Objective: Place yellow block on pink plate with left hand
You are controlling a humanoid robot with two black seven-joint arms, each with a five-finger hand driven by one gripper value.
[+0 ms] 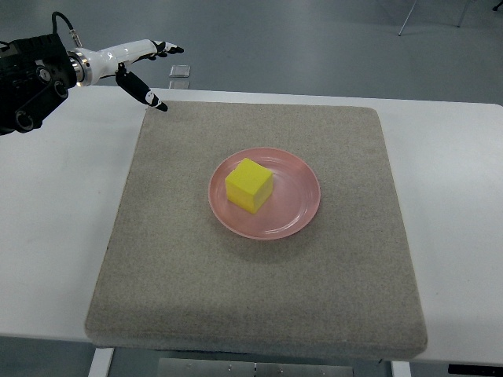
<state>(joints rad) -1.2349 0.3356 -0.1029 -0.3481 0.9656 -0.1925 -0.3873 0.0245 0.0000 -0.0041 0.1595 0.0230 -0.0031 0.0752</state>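
Note:
A yellow block (249, 185) rests on the pink plate (295, 206), on the left half of it. The plate sits near the middle of a grey mat (259, 290). My left hand (141, 67) is at the upper left, above the far left corner of the mat and well away from the plate. Its fingers are spread and hold nothing. The right arm does not show.
The mat lies on a white table (55, 220). A small grey object (181, 71) lies on the floor beyond the table's far edge. A chair leg (409, 17) shows at the top right.

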